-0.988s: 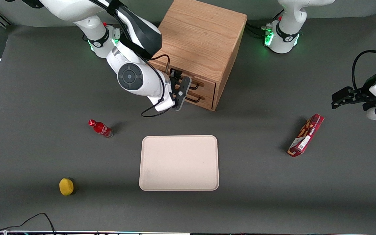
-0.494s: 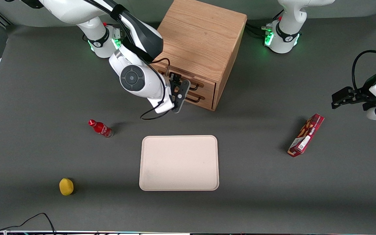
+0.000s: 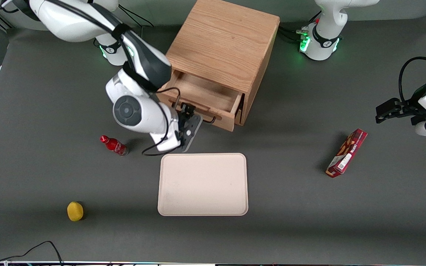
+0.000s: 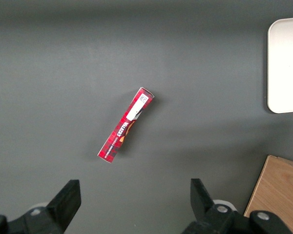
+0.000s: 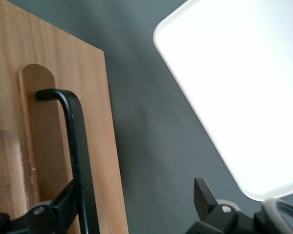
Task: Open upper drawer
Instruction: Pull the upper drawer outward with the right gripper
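A: Where's the upper drawer (image 3: 202, 96)?
B: In the oak cabinet (image 3: 224, 40), standing well out of the front. Light wood floor showing inside, nothing seen in it. The front panel sits nearer the front camera than the cabinet body.

A: Pincer?
B: The pincer (image 3: 188, 112) is right at the drawer front, at the working arm's end of the black bar handle (image 3: 209, 119). In the right wrist view the pincer (image 5: 134, 195) has its fingers spread wide. The bar (image 5: 75, 146) runs just beside one finger (image 5: 63, 202); the other finger (image 5: 202, 195) is well apart from it, over the worktop. So it's parted, not clamped on the bar.

A: Is that finger touching the bar?
B: Looks touching or nearly so; can't tell for certain.

A: Handle mount?
B: The bar bends into a rounded wooden ridge (image 5: 34, 122) on the drawer face.

A: Rest of the worktop (image 3: 290, 221)?
B: A cream tray (image 3: 202, 184) lies in front of the cabinet, nearer the camera, near the pincer. A red bottle (image 3: 114, 145) lies on its side beside the working arm's wrist. A yellow round thing (image 3: 75, 211) sits nearer the camera than the bottle. A red snack box (image 3: 347, 153) lies toward the parked arm's end, well apart from the tray.
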`<state>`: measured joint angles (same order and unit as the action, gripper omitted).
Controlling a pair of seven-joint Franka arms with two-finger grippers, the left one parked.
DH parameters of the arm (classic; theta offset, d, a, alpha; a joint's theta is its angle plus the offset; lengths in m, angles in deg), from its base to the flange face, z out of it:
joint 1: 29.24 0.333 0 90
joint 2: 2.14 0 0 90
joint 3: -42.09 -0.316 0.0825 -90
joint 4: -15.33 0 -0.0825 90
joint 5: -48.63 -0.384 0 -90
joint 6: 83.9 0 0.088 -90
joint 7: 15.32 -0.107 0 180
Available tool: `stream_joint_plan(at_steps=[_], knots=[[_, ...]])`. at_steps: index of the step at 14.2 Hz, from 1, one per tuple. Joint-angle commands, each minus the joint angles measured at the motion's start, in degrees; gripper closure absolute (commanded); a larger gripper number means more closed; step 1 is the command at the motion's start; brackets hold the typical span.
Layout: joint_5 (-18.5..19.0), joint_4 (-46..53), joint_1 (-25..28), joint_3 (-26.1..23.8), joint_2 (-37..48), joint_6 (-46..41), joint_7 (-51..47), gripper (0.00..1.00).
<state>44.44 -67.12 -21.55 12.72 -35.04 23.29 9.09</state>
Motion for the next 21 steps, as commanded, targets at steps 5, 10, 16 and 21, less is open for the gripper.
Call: stream_joint_plan(at_steps=[5, 10, 16, 21], knots=[[3.5, 16.3, 1.0, 3.3, -10.3, -6.7, -0.3, 0.00], [3.2, 21.7, 1.0, 6.0, -13.5, -7.4, 2.1, 0.00], [2.9, 27.0, 0.1, 8.8, -15.1, -10.2, 6.9, 0.00], [-0.2, 33.4, 0.5, 8.4, -13.6, -19.7, 6.5, 0.00]])
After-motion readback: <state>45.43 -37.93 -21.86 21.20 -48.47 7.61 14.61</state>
